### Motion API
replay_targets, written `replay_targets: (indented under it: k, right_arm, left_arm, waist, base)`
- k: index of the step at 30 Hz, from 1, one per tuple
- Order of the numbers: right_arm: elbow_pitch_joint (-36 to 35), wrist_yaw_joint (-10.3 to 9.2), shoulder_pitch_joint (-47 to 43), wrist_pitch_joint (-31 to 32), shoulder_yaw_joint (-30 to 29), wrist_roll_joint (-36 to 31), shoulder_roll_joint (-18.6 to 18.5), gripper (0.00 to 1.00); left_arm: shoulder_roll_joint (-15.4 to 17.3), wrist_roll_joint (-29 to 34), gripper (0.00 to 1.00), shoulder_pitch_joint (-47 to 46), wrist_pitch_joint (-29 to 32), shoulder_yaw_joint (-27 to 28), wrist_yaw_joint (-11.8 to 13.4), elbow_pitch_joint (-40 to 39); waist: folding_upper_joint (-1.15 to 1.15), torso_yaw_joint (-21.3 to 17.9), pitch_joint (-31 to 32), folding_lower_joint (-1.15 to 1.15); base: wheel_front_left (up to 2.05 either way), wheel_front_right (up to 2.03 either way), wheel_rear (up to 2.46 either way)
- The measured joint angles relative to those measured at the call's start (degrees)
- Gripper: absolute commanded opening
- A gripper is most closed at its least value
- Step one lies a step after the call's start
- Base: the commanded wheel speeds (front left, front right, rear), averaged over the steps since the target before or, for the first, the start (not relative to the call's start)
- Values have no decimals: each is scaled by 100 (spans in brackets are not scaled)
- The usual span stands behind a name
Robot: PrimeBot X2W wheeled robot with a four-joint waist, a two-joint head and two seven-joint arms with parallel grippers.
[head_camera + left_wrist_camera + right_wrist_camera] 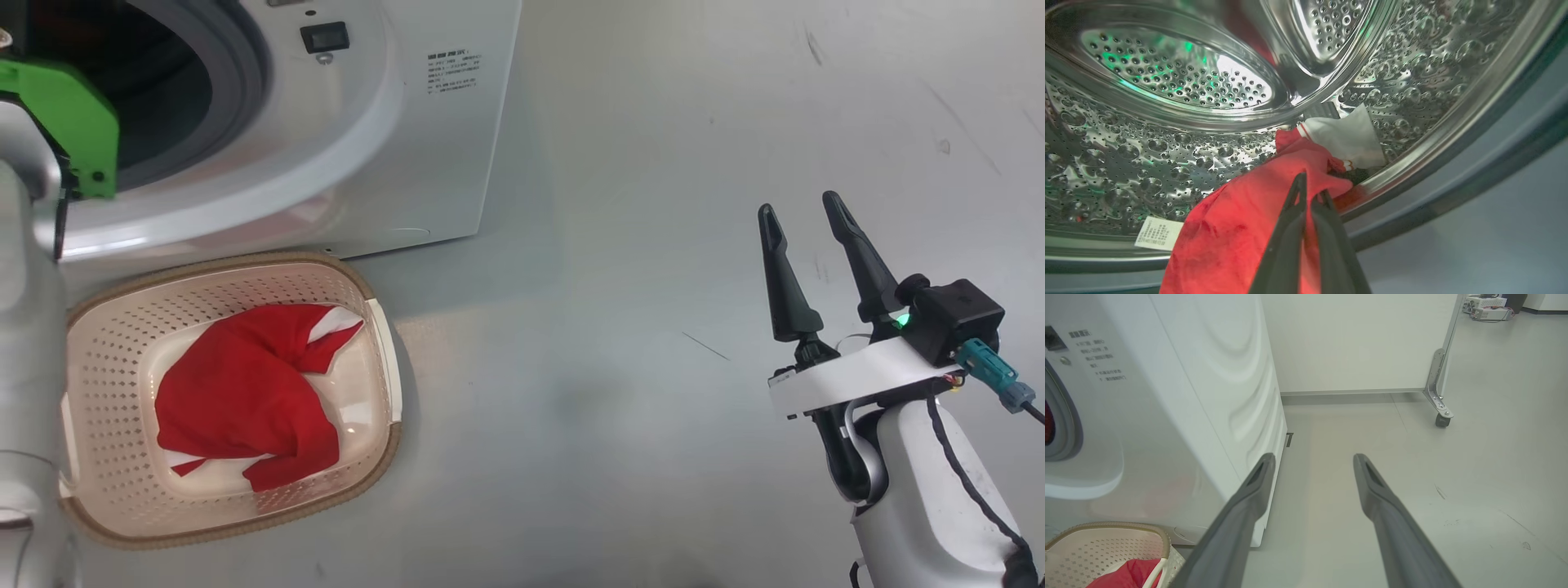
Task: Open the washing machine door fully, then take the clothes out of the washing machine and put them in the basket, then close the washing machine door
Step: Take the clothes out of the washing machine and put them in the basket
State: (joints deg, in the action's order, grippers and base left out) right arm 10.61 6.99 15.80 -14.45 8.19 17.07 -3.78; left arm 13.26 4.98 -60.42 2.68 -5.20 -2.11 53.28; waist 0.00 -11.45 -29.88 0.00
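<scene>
My left arm reaches into the washing machine (424, 147) through its open mouth. In the left wrist view my left gripper (1312, 185) is shut on a red garment of the clothes (1249, 228) lying low in the steel drum (1167, 81); a white cloth piece (1347, 139) lies just behind it. Another red garment (245, 392) lies in the cream basket (106, 327) on the floor in front of the machine. Off to the right, my right gripper (804, 208) hangs open over bare floor with nothing in it. The washing machine door is out of view.
The grey rubber ring (245, 73) edges the drum mouth. A white care label (1157, 232) hangs off the red garment. In the right wrist view a white panel on a castor (1441, 418) stands behind the machine, with grey floor (1453, 477) around.
</scene>
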Motion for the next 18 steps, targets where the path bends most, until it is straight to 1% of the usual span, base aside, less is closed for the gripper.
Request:
replay_targets:
  k: [4, 8, 12, 18]
  right_arm:
    - [46, 0, -95, 0, -82, -7, -52, 100]
    - [88, 0, -181, 0, -87, -8, -63, 100]
    - [118, 0, -251, 0, -133, -8, -68, 100]
    - [182, 0, -412, 0, -176, -8, -67, 100]
  left_arm:
    - [-210, -45, 0, 186, -337, -29, -1, 76]
    - [-347, -108, 0, 380, -643, -51, -16, 157]
    - [-402, -134, 0, 575, -964, -214, -77, 197]
    - [-489, -143, 0, 926, -1315, -244, -123, 304]
  waist:
    - [0, 95, 186, 0]
    - [0, 204, 387, 0]
    - [0, 316, 592, 0]
    - [0, 441, 863, 0]
  base:
    - [0, 0, 0]
    - [0, 0, 0]
    - [0, 0, 0]
    - [0, 0, 0]
